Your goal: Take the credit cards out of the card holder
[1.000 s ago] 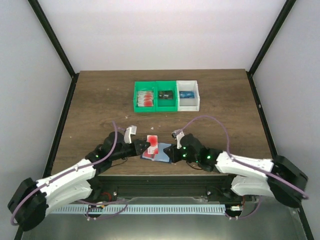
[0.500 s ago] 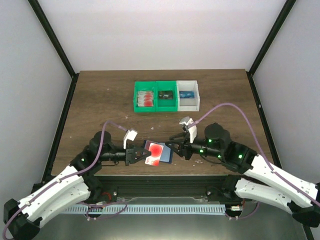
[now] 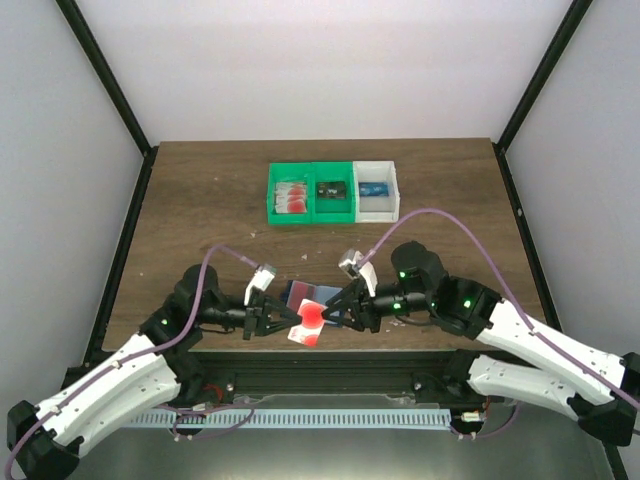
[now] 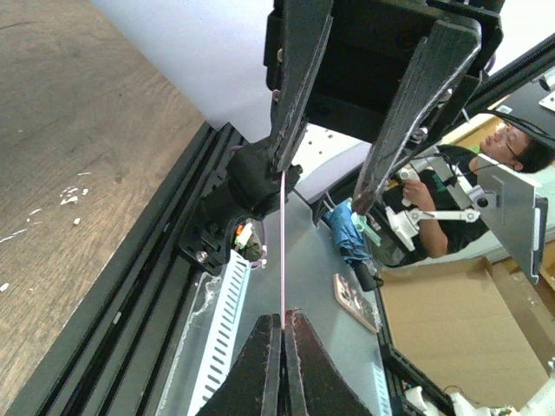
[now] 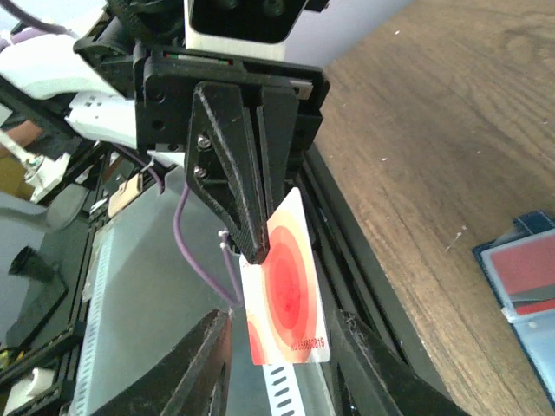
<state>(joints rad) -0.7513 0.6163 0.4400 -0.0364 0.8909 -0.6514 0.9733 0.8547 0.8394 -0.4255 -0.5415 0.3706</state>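
A red-and-white credit card [image 3: 308,322] hangs over the table's near edge. My left gripper [image 3: 288,322] is shut on its left edge. In the left wrist view the credit card [image 4: 284,243] shows edge-on as a thin line rising from my left gripper [image 4: 284,314]. My right gripper [image 3: 336,310] faces it from the right. In the right wrist view my right gripper [image 5: 282,319] is open, one finger on each side of the credit card [image 5: 290,295], a small gap at both. The navy card holder [image 3: 303,292] lies flat on the table behind, with the card holder [image 5: 520,273] showing red in its pocket.
At the back stand a green bin [image 3: 311,210] with two compartments, one holding red-and-white cards and one a dark card, and a white bin [image 3: 378,209] holding a blue card. The black frame rail [image 3: 330,352] runs just below the grippers.
My left gripper drew the card out of the card holder and toward the near edge. My right gripper let go of the holder, opened, backed off, then came in around the card.
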